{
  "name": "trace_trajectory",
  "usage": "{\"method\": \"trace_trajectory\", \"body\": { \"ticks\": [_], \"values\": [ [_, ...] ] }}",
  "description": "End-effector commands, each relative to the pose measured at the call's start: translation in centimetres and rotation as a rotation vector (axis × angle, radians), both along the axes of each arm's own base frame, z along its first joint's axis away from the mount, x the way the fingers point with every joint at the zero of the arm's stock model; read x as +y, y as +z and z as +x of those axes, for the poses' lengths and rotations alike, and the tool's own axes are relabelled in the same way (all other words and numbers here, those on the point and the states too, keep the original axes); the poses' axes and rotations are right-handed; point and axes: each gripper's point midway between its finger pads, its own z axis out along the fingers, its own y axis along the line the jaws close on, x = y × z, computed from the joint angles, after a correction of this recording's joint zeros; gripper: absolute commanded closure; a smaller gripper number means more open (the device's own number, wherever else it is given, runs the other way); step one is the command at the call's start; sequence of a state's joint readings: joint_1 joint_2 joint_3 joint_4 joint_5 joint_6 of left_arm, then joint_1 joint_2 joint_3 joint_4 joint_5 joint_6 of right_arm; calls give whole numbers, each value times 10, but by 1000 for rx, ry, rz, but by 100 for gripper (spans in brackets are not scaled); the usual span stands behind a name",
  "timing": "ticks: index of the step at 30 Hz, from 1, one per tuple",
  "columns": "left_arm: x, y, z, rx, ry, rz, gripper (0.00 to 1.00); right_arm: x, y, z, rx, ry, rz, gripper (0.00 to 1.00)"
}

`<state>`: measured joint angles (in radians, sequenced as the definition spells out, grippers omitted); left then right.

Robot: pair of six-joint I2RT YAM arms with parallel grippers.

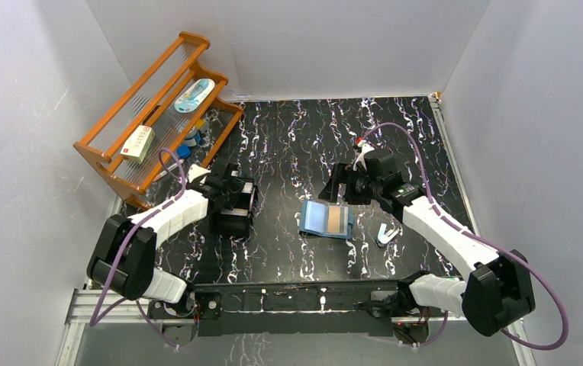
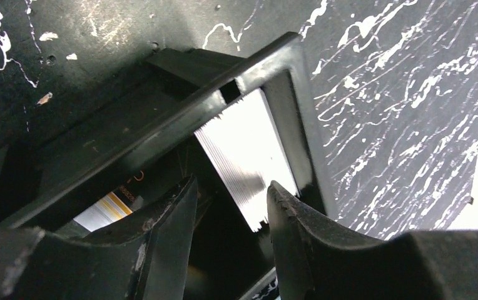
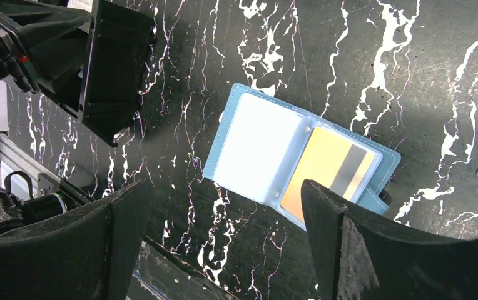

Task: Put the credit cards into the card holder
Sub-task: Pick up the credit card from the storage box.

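The teal card holder [image 1: 315, 219] lies open in the middle of the table, with an orange-tan credit card [image 1: 339, 221] in its right pocket. In the right wrist view the holder [image 3: 224, 147] shows that card [image 3: 324, 169] with a grey stripe, and a pale left pocket. My right gripper [image 1: 340, 189] hovers open and empty just behind the holder; it also shows in its own wrist view [image 3: 224, 187]. My left gripper [image 1: 231, 202] is partly open and closing, its tips inside the black open-topped box [image 1: 235, 221]. There a whitish card [image 2: 249, 150] stands on edge between the fingertips [image 2: 231, 185], and a striped card [image 2: 106, 210] lies lower.
A wooden rack [image 1: 113, 160] stands at the back left, holding a white-and-red box [image 1: 137, 143], a pale blue item [image 1: 194, 95] and tape rolls. A small white object [image 1: 384, 234] lies right of the holder. White walls close in the table.
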<state>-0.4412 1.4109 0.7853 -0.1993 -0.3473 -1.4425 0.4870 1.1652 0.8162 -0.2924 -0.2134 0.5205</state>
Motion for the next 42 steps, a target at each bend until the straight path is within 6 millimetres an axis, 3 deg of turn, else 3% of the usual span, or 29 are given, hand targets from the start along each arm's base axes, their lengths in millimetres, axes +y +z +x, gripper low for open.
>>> {"method": "trace_trajectory", "body": {
  "ticks": [1, 9, 14, 23, 33, 42],
  "values": [
    [9, -9, 0, 2, 31, 31, 58, 6, 12, 5, -53, 16, 31, 4],
    [15, -16, -1, 10, 36, 70, 60, 7, 6, 2, -45, 28, 32, 4],
    [20, -14, 1, -26, 52, 83, 68, 12, 1, 0, -14, 46, 48, 4],
    [25, 8, 9, -97, 37, 121, 79, 16, -4, -1, 14, 52, 62, 4],
    [21, 14, 14, -115, 28, 107, 90, 17, -5, -3, 30, 57, 70, 2],
    [16, 30, 3, -78, 66, 27, 97, 16, -5, -5, 26, 58, 70, 2]
  ]
}}
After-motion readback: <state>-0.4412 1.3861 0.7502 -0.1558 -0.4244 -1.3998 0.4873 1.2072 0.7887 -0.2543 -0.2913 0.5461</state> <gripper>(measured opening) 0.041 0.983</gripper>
